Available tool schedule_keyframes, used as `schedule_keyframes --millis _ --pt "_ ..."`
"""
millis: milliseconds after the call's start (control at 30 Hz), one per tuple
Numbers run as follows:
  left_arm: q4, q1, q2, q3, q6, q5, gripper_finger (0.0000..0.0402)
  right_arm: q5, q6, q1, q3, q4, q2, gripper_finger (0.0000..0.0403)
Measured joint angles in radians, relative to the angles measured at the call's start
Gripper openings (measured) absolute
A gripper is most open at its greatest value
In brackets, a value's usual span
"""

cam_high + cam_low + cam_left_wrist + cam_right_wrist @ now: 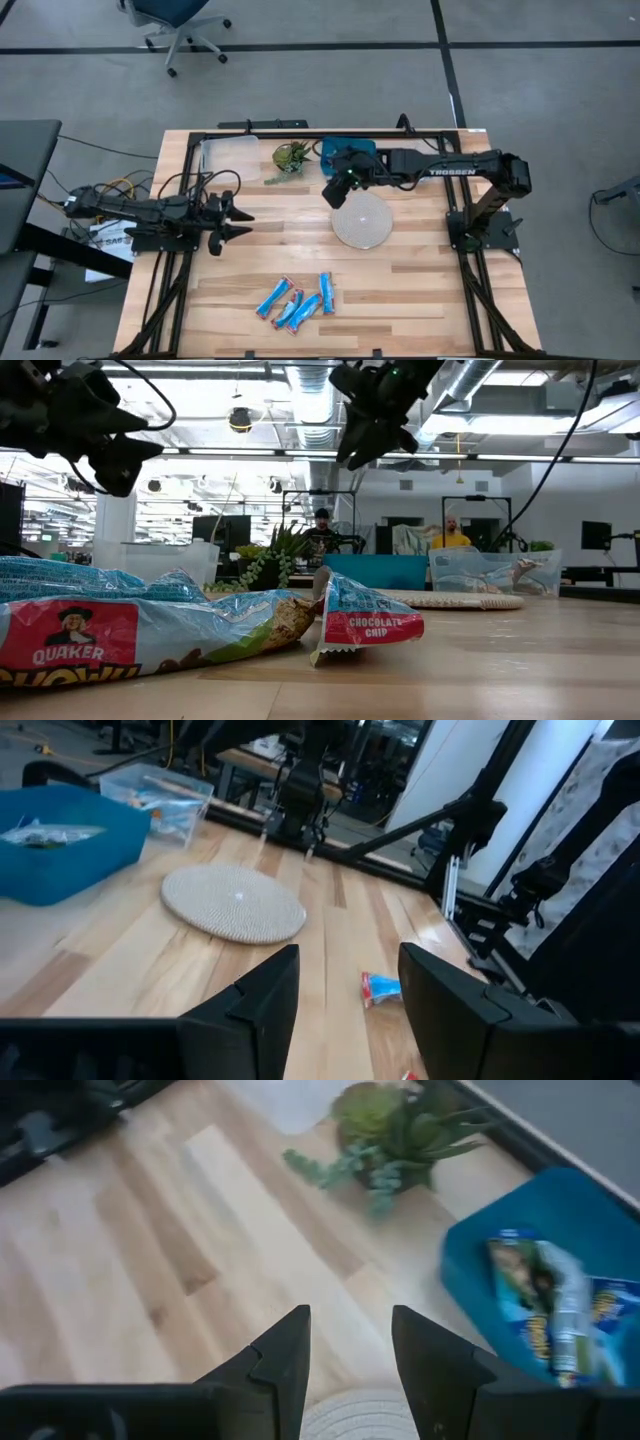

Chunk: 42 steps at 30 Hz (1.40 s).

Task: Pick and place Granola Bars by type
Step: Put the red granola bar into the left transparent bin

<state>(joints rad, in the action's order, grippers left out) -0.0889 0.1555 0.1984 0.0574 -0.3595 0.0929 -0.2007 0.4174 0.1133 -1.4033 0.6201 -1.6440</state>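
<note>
Several blue granola bars with red ends (297, 300) lie flat in a loose group near the table's near edge; they fill the foreground of the low view (370, 622), and one shows in the left wrist view (381, 988). More bars (548, 1320) lie inside a blue bin (352, 148) at the far edge. My right gripper (350, 1325) is open and empty, raised above the table between the bin and the round woven disc (362, 220). My left gripper (238, 222) is open and empty, raised at the table's left side, pointing right.
A green plant (292, 158) stands left of the blue bin, and a clear tray (230, 158) sits left of the plant. Another clear container with bars (492, 572) stands at the far right. Bare wood lies between the disc and the near bars. People show beyond the table.
</note>
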Motion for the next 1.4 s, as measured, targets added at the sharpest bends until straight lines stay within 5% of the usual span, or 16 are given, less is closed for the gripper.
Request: schedule_keyframes --millis 567,1033,1400 --pt "0.186 0.0 -0.198 0.002 0.012 0.018 0.0165 0.058 -0.114 -0.084 0.01 -0.016 0.008 0.0134" --pt "0.191 0.0 -0.195 0.002 0.024 0.032 0.0165 0.099 -0.043 -0.092 0.371 -0.243 0.334 0.0127" --pt "0.185 0.0 -0.194 0.002 -0.04 0.149 0.0165 0.106 -0.024 -0.161 0.608 -0.35 0.538 0.0127"
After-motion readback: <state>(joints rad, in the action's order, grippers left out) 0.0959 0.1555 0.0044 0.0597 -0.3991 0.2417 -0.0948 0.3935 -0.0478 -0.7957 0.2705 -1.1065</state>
